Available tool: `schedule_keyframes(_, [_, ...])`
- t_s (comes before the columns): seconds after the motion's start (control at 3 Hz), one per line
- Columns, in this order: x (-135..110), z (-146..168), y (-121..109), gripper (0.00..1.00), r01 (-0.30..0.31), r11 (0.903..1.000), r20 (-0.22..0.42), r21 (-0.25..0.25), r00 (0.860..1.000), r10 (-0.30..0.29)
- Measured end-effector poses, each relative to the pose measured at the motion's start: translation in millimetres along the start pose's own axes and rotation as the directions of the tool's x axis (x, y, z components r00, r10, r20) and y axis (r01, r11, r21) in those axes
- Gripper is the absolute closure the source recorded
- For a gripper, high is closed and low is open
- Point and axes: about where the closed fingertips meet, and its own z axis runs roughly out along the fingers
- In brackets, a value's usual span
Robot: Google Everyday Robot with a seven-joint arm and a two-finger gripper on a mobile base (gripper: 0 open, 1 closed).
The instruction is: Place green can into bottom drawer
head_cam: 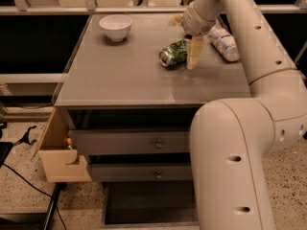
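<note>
Now the can, dented green aluminium with a silver end, lies on its side on the smooth grey tabletop. The gripper hangs over it, its tan fingers spread wide and gripping nothing, one just right of the can. The bottom drawer, a dark-floored grey box, stands pulled out.

Green can is lying on its side on the desk, right-rear area, silver end facing front-left, looks a bit dented. The hand hangs right beside it on the right. Bottom drawer is pulled open under the two shut ones, grey with a dark inside.
</note>
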Motion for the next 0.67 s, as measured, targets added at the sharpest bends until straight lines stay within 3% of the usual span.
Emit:
schedule_keyframes(0.33, [1.9,7.3,2.8,0.01,0.000,0.9998,-0.004,-0.022,1.000,0.000])
schedule_keyframes(0.67, [2.0,7.4,2.9,0.19,0.000,0.9997,-0.004,-0.022,1.000,0.000])
